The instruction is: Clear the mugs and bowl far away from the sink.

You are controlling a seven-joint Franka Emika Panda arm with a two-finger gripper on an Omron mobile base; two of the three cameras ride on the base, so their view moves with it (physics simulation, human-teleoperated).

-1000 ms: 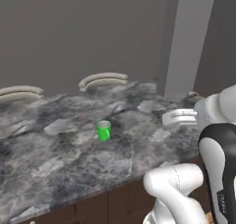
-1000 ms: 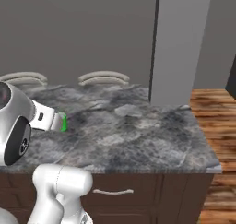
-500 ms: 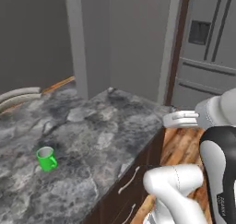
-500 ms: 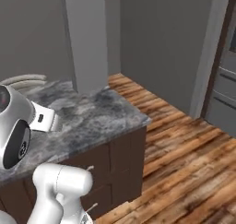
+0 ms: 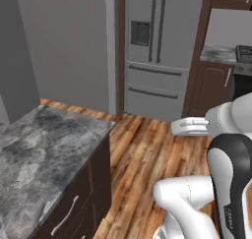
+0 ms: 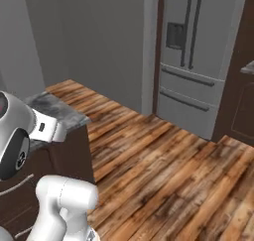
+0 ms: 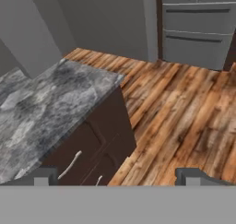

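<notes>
Gripper (image 7: pixel 118 174): jaws wide apart, holding nothing, hanging over wooden floor (image 7: pixel 184 112) beside the marble table (image 7: pixel 41 103) corner; mugs, bowl, sink unsighted, base apparently mid-drive facing refrigerator (image 5: pixel 157 51).

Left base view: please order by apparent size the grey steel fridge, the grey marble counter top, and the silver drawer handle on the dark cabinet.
1. Grey steel fridge and grey marble counter top: similar; the counter is nearer, so their order is unsure.
2. Silver drawer handle: clearly smallest.
</notes>
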